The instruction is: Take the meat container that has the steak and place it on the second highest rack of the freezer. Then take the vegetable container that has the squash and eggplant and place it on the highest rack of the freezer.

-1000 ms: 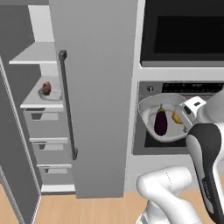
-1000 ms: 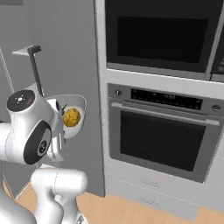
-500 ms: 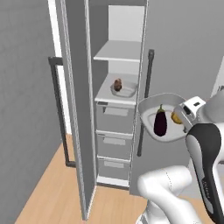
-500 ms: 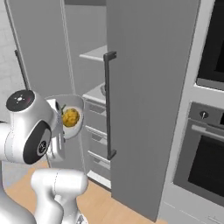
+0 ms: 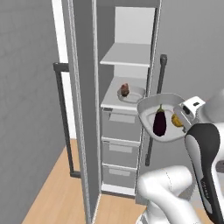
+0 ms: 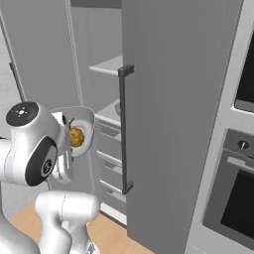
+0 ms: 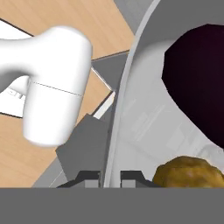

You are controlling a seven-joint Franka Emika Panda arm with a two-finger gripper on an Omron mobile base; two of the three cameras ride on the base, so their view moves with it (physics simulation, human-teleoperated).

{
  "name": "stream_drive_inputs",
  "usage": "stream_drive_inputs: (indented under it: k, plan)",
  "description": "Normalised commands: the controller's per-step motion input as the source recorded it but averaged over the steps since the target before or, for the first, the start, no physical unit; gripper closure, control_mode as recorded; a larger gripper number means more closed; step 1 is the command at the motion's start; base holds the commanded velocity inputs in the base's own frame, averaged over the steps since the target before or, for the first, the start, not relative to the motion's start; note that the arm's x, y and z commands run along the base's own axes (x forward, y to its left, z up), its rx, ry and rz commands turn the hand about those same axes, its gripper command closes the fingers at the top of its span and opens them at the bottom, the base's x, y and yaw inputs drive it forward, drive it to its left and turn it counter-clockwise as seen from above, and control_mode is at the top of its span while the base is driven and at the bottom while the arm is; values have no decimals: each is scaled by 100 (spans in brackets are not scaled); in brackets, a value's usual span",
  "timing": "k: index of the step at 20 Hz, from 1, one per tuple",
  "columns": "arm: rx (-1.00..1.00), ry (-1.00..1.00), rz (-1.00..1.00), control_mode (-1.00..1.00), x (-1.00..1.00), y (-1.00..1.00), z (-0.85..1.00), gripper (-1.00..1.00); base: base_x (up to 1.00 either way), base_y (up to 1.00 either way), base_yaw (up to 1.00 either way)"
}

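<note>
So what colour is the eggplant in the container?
Glossy dark purple eggplant, green stem cap; clearest in the left base view.

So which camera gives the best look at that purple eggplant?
The left base view: the whole eggplant shows lying in its white container. The hand view catches just a dark purple part, very close. In the right base view I can't make it out.

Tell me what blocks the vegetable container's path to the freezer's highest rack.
Nothing visible does. The vegetable container, pinched at its rim by the end effector, hangs in front of the open freezer. The highest rack lies bare above the steak.
</note>
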Motion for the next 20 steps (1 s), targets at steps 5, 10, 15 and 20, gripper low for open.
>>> stream_drive_inputs:
  k: [5,10,15,20]
  plan:
    - [0,0,0,100,0,0,0,100,59,27,-1]
    - [0,0,0,100,0,0,0,100,26,36,-5]
    - [0,0,0,100,0,0,0,100,43,21,-5]
    - [0,0,0,100,0,0,0,100,46,35,-12]
